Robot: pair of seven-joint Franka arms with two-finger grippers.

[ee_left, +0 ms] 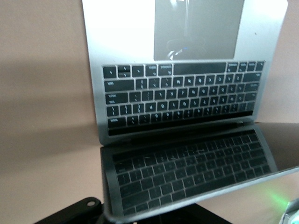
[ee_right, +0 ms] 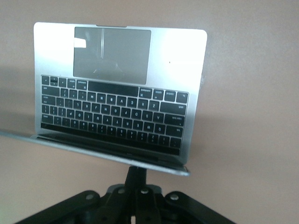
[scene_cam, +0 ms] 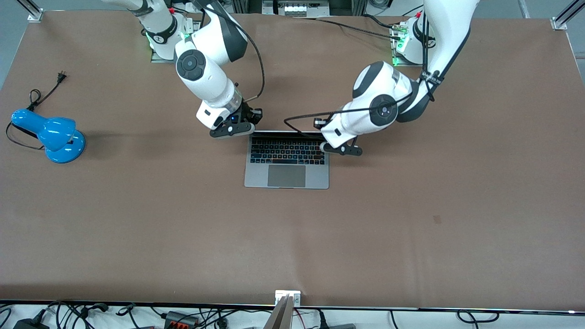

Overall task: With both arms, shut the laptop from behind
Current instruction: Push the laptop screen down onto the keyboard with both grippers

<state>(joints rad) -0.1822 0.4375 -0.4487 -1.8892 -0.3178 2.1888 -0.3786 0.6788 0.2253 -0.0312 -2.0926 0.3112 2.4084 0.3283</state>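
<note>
Our right claw (scene_cam: pixel 231 130) sits at the lid's top edge, at the corner toward the right arm's end of the counter (scene_cam: pixel 411 237). Its fingers are closed. In the right wrist view they sit below the lid's rim without clasping it, so we are placed to push, not to grip. Our left claw (scene_cam: pixel 342 148) is at the other top corner of the lid, toward the left arm's end. We cannot tell whether it is spread or closed, because only a dark piece of it shows under the lid in the left wrist view.

The laptop (scene_cam: pixel 287 161) lies near the middle of the counter, somewhat toward the edge where our bases stand, with its trackpad toward the front camera. The screen stands open and about upright.

We judge the lid stiff, thin and smooth, so a claw could slide on it. The screen is fragile and the hinge resists, so even pressure at both top corners of the lid's back should fold it down without twisting it.

A blue desk lamp (scene_cam: pixel 51 134) stands well apart, near the end of the counter on the right arm's side.
</note>
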